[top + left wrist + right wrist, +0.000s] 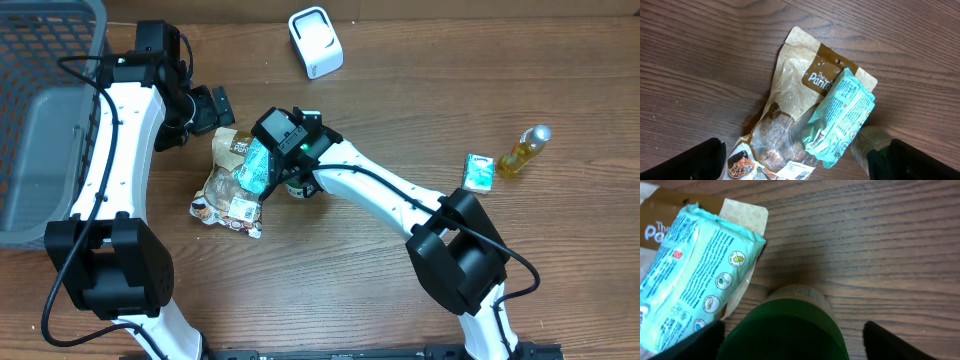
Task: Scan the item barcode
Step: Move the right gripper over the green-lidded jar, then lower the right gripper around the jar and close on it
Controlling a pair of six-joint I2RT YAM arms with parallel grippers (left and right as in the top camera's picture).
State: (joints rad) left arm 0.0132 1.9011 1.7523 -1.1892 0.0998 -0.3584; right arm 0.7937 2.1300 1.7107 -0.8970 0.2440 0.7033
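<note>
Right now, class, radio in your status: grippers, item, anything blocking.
Left gripper open over brown pouch. Right gripper open, straddling green-lidded jar, not gripped. Teal packet on pouch, beside jar. White scanner across table.

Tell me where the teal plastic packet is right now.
Overhead view, left of centre: the teal plastic packet lies across the right edge of the brown paper snack pouch, with the green-lidded jar just to its right.
</note>
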